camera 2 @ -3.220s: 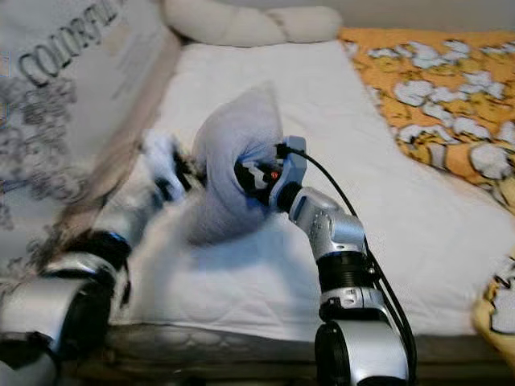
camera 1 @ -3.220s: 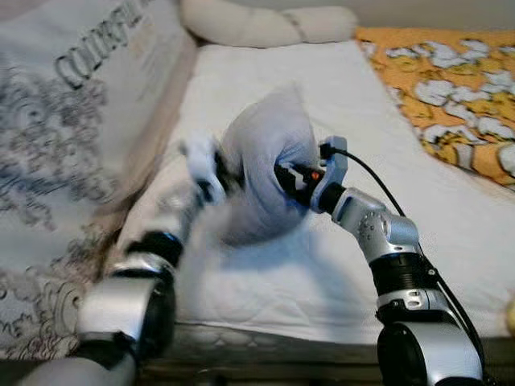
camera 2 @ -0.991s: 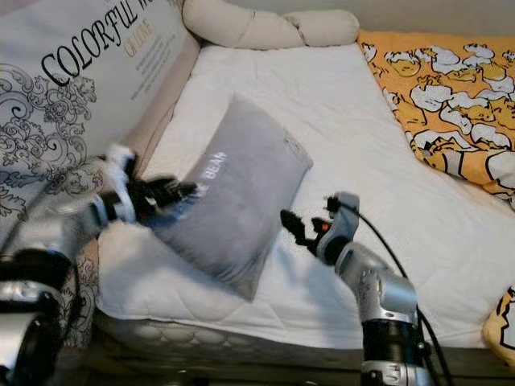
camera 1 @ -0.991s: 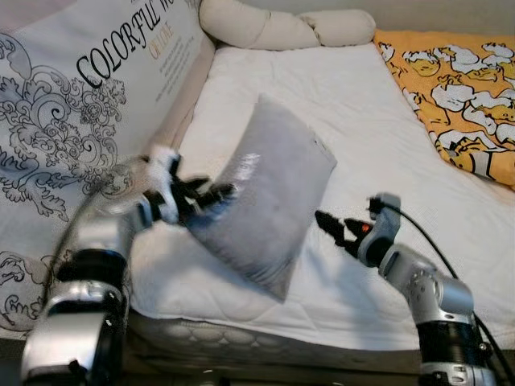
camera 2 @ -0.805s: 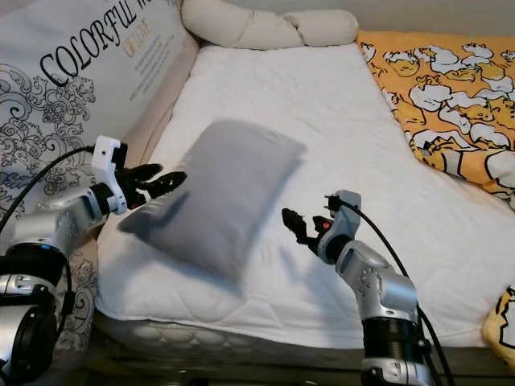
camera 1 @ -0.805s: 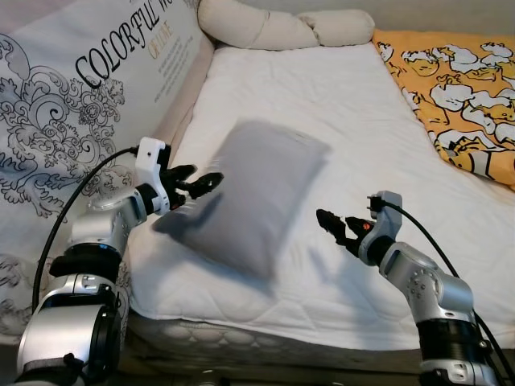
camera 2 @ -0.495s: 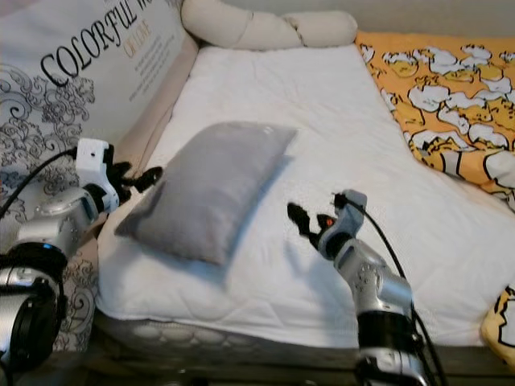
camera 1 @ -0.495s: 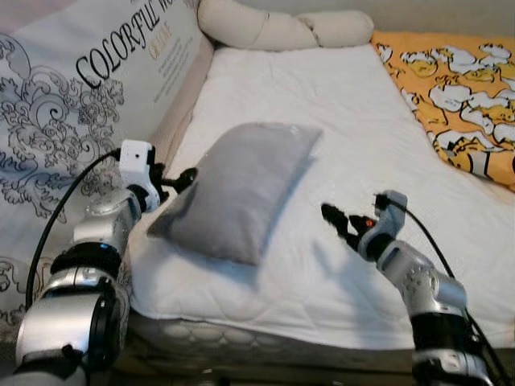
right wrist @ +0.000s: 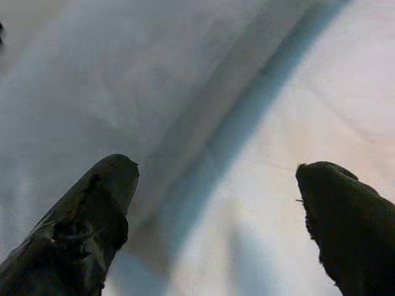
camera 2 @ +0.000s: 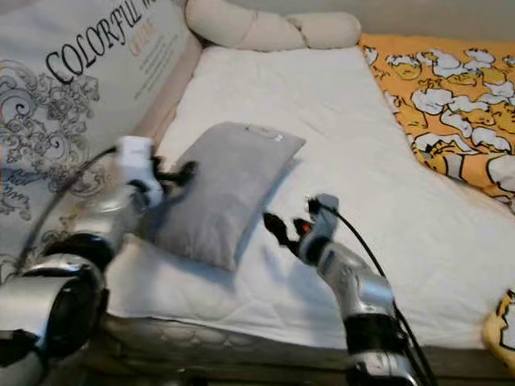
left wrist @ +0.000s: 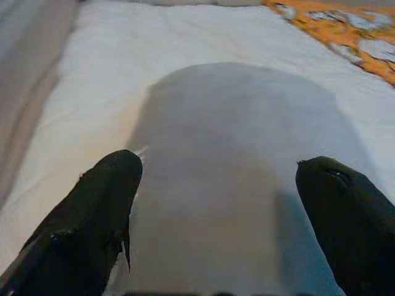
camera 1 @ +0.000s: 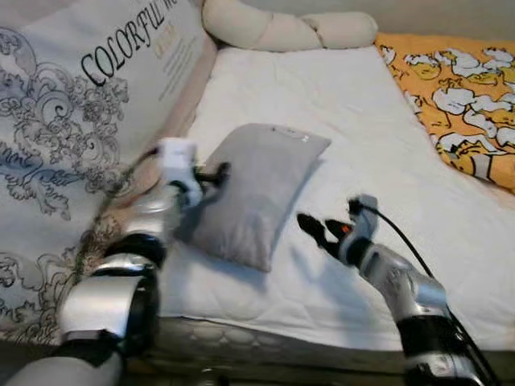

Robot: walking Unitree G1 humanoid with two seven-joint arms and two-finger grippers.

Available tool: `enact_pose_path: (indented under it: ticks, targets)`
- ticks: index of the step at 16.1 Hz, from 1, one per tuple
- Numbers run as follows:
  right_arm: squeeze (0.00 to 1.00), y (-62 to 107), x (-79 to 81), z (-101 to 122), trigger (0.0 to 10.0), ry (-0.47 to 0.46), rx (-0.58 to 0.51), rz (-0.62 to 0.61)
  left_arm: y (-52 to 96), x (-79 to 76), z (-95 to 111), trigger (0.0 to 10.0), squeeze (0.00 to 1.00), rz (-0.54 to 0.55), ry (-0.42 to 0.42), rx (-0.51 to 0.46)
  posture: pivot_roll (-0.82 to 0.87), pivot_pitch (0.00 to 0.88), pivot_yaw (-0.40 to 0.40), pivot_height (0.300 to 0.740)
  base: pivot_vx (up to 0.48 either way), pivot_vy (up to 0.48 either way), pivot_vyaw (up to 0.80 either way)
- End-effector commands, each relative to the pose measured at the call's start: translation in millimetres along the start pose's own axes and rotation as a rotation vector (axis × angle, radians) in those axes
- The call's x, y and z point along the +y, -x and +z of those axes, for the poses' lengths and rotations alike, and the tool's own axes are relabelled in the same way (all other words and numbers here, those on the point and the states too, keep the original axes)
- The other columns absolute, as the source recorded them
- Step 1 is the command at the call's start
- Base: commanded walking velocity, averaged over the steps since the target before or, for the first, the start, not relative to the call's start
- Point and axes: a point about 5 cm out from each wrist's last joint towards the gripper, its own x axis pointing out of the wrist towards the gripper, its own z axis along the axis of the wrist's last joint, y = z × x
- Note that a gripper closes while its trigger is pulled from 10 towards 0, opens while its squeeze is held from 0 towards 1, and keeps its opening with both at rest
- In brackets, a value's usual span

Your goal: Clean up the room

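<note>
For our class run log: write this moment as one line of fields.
grey pillow: flat on white mattress | left gripper: open at pillow's edge | right gripper: open, beside pillow, apart | orange blanket: on right

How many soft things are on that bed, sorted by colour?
Grey: 1, the pillow
Cream: 1, the bolster
Orange patterned: 1, the blanket
Total: 3

- We see a grey pillow of soft, matt cloth.
- We see a white mattress with a quilted, matt cloth cover.
- We see silver arms in glossy metal and matt black fingers.
</note>
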Motion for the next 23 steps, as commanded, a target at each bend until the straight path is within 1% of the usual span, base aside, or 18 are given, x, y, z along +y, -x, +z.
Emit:
enact_pose_path:
  ticks: [1, 2, 5, 7, 8, 9, 10, 11, 13, 14, 15, 16, 17, 18, 19, 20, 21, 23]
  targets:
    - [1.0, 10.9, -3.2, 6.3, 10.0, 0.061, -0.011, -0.021, -3.9, -6.8, 4.7, 10.0, 1.0, -0.009, -0.047, -0.008, -0.15, 0.0, 0.038, 0.74, 0.0, 0.0, 0.0]
    - [1.0, 17.6, -5.3, 7.1, 10.0, 0.081, -0.013, -0.026, -5.9, -12.4, 4.9, 10.0, 1.0, -0.022, -0.06, -0.007, -0.16, 0.0, 0.04, 0.74, 0.0, 0.0, 0.0]
    - [1.0, 55.2, -7.9, 10.5, 10.0, 0.155, -0.018, -0.03, -12.6, -32.8, 4.3, 10.0, 1.0, -0.058, -0.134, 0.0, -0.23, 0.0, 0.074, 0.74, 0.0, 0.0, 0.0]
    - [1.0, 69.1, -1.8, 13.2, 10.0, 0.194, -0.013, 0.004, -13.3, -34.9, 1.8, 10.0, 1.0, -0.049, -0.156, 0.02, -0.26, 0.0, 0.091, 0.74, 0.0, 0.0, 0.0]
    - [1.0, 76.9, 3.2, 14.0, 10.0, 0.228, 0.002, 0.031, -12.9, -34.3, -1.9, 10.0, 1.0, -0.035, -0.194, 0.047, -0.27, 0.0, 0.097, 0.74, 0.0, 0.0, 0.0]
    - [1.0, 84.4, 10.0, 14.5, 10.0, 0.272, 0.03, 0.071, -11.0, -31.9, -12.8, 10.0, 1.0, -0.015, -0.27, 0.128, -0.28, 0.0, 0.101, 0.74, 0.0, 0.0, 0.0]
    - [0.0, 90.5, 15.6, 14.9, 10.0, 0.314, 0.061, 0.106, -6.4, -26.2, -28.2, 10.0, 0.0, 0.013, -0.373, 0.236, -0.28, 0.0, 0.105, 0.74, 0.0, 0.0, 0.0]
    - [0.0, 92.7, 17.8, 14.9, 10.0, 0.328, 0.073, 0.119, -4.2, -23.3, -33.5, 10.0, 0.0, 0.026, -0.411, 0.272, -0.29, 0.0, 0.107, 0.74, 0.0, 0.0, 0.0]
    - [0.0, 99.3, 26.2, 17.7, 10.0, 0.353, 0.091, 0.176, 2.2, -8.8, -41.8, 10.0, 0.0, 0.148, -0.352, 0.315, -0.3, 0.0, 0.11, 0.74, 0.0, 0.0, 0.0]
    - [0.0, 100.3, 27.1, 18.5, 10.0, 0.36, 0.093, 0.179, 2.6, -8.7, -42.8, 10.0, 0.0, 0.149, -0.328, 0.317, -0.3, 0.0, 0.11, 0.74, 0.0, 0.0, 0.0]
    - [0.0, 102.7, 30.9, 20.8, 10.0, 0.37, 0.1, 0.195, 3.4, -14.1, -49.4, 10.0, 0.0, 0.095, -0.285, 0.351, -0.3, 0.0, 0.101, 0.74, 0.0, 0.0, 0.0]
    - [0.0, 103.2, 32.6, 21.5, 10.0, 0.375, 0.107, 0.203, 6.4, -20.9, -61.2, 10.0, 0.0, 0.017, -0.237, 0.425, -0.31, 0.0, 0.101, 0.74, 0.0, 0.0, 0.0]
    - [0.0, 103.1, 33.1, 21.5, 10.0, 0.393, 0.124, 0.203, 14.0, -22.3, -78.0, 9.8, 0.0, -0.016, -0.217, 0.536, -0.31, 0.0, 0.102, 0.74, 0.0, 0.0, 0.0]
    - [0.0, 103.1, 34.4, 21.7, 10.0, 0.405, 0.132, 0.21, 17.6, -17.8, -83.2, 5.9, 0.0, 0.019, -0.238, 0.564, -0.31, 0.0, 0.103, 0.74, 0.0, 0.0, 0.0]
    - [0.0, 102.9, 35.1, 21.9, 10.0, 0.408, 0.133, 0.213, 18.5, -16.2, -84.1, 5.9, 0.0, 0.033, -0.24, 0.567, -0.31, 0.0, 0.104, 0.74, 0.0, 0.0, 0.0]
    - [0.0, 103.3, 37.0, 22.6, 10.0, 0.404, 0.132, 0.222, 19.4, -13.3, -84.2, 0.2, 0.0, 0.065, -0.204, 0.56, -0.31, 0.0, 0.104, 0.74, 0.0, 0.0, 0.0]
    - [0.0, 103.9, 38.4, 23.0, 10.0, 0.407, 0.134, 0.228, 21.2, -6.0, -83.1, 0.0, 0.0, 0.106, -0.22, 0.553, -0.31, 0.0, 0.106, 0.74, 0.0, 0.0, 0.0]
    - [0.0, 103.6, 37.7, 22.9, 10.0, 0.409, 0.137, 0.222, 22.3, -2.2, -82.6, 0.0, 0.0, 0.114, -0.24, 0.554, -0.31, 0.0, 0.107, 0.74, 0.0, 0.0, 0.0]
